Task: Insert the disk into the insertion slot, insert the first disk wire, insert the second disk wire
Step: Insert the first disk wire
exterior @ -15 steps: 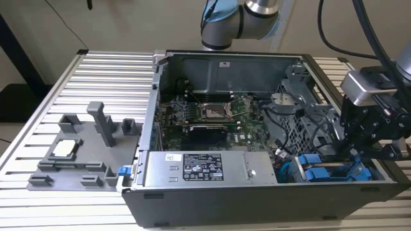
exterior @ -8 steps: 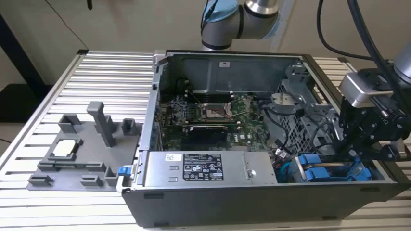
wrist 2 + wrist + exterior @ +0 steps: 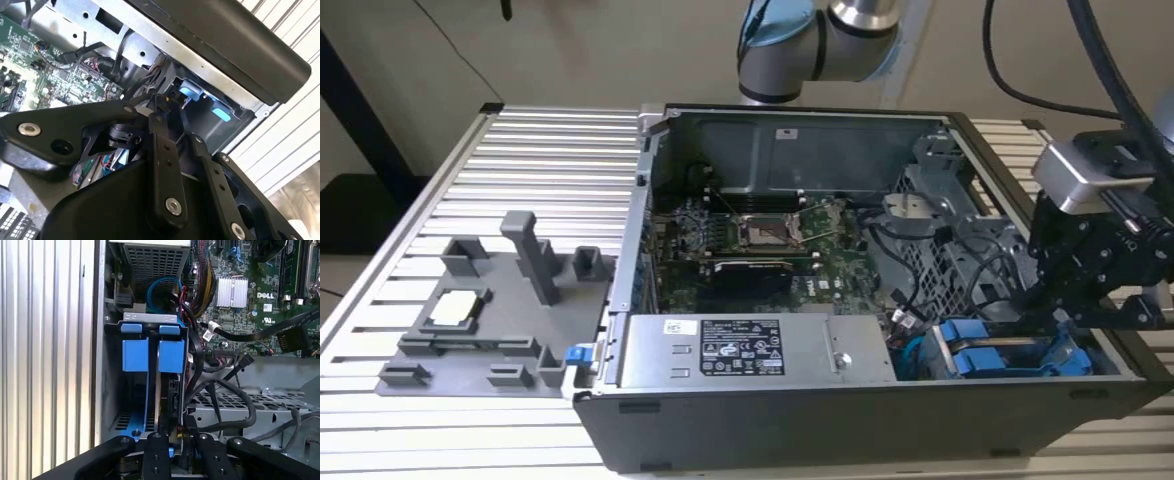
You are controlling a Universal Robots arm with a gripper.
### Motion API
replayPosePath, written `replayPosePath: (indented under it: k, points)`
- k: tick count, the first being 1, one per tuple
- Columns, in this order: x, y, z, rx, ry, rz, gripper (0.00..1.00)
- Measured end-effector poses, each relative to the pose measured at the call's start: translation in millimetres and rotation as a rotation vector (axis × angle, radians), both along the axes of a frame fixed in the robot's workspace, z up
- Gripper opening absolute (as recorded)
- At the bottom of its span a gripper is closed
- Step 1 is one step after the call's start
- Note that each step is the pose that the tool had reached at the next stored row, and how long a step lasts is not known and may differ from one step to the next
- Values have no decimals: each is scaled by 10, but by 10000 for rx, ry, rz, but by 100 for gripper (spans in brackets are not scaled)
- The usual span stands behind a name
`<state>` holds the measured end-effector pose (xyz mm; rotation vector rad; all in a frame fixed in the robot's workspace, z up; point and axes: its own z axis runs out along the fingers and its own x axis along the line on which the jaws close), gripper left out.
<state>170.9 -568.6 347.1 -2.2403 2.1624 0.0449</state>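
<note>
My pincer [image 3: 1067,318] hangs at 3 o'clock over the case [image 3: 761,420]; grip unclear. The disk [image 3: 171,356] stands in the slot [image 3: 150,317] at 4 o'clock, crowded by black cables [image 3: 252,410] and mostly hidden.

A black-and-white printed label [image 3: 740,347] sits on the grey power supply [image 3: 854,345], a small white sticker [image 3: 786,132] on the case wall [image 3: 854,150], and white lettering [image 3: 266,295] on the green motherboard [image 3: 240,320], the fine print illegible.
</note>
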Motion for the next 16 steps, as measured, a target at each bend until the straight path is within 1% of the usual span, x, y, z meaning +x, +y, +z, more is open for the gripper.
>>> replayPosePath:
  k: [9,10,14,16]
  points:
    - [0,0,407,-5,-1,2,27]
    - [0,0,418,-5,0,3,27]
    - [0,3,418,4,0,3,27]
    - [0,28,418,2,0,3,27]
